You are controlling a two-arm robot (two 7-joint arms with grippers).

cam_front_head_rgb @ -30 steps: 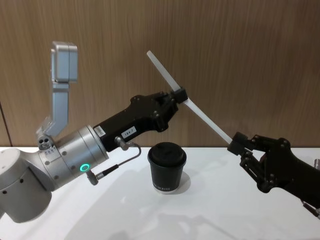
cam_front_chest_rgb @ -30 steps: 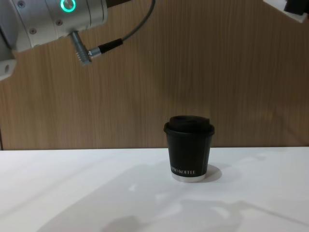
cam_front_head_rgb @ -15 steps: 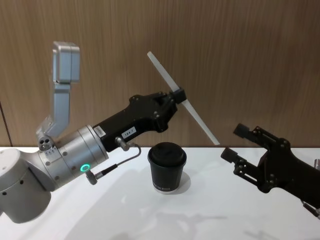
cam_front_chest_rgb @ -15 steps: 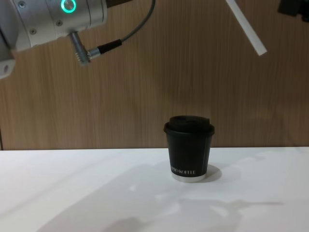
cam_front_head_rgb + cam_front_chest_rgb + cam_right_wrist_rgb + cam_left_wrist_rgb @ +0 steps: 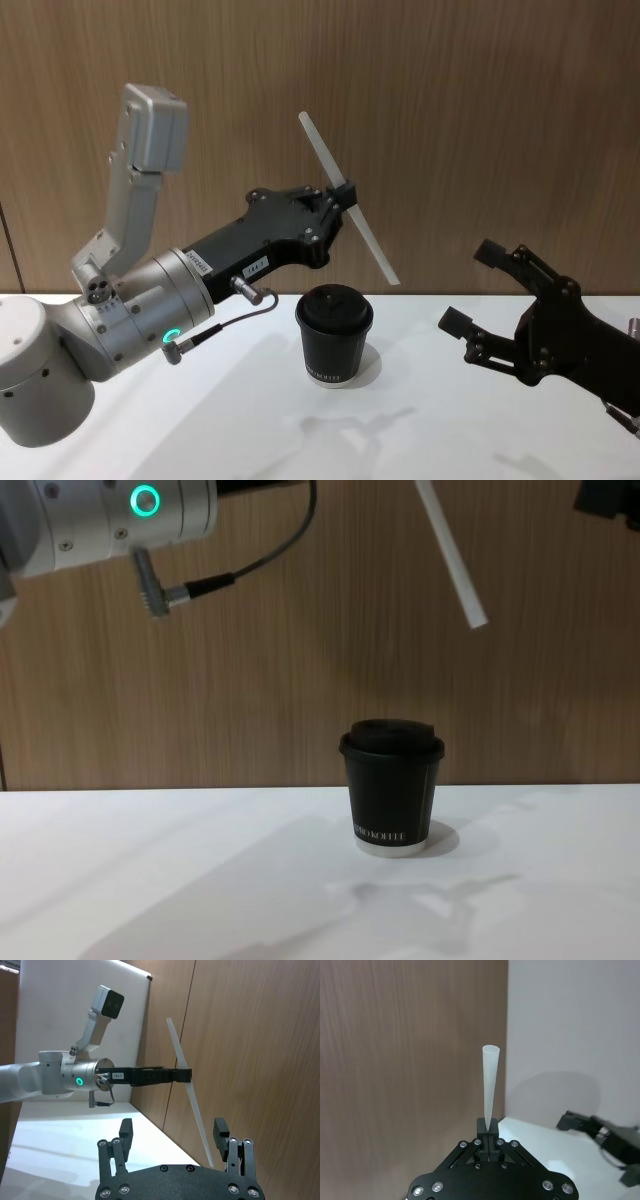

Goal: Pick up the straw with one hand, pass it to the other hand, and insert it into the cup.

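The straw (image 5: 372, 239) was clamped mid-length in the left pincer (image 5: 346, 192), slanting down from it toward the right, lower tip above and right of the cup (image 5: 334, 335), which sat below that pincer; the right pincer (image 5: 472, 287) gaped empty beyond.

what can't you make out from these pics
1. Any opening in the lid of the cup: head view, black on black; the chest view sees it side-on.
2. Upper part of the straw: chest view, cut off by the top edge.
3. The straw below the grip: left wrist view, hidden behind the left gripper.
4. Lettering on the cup: head view, too small to read.
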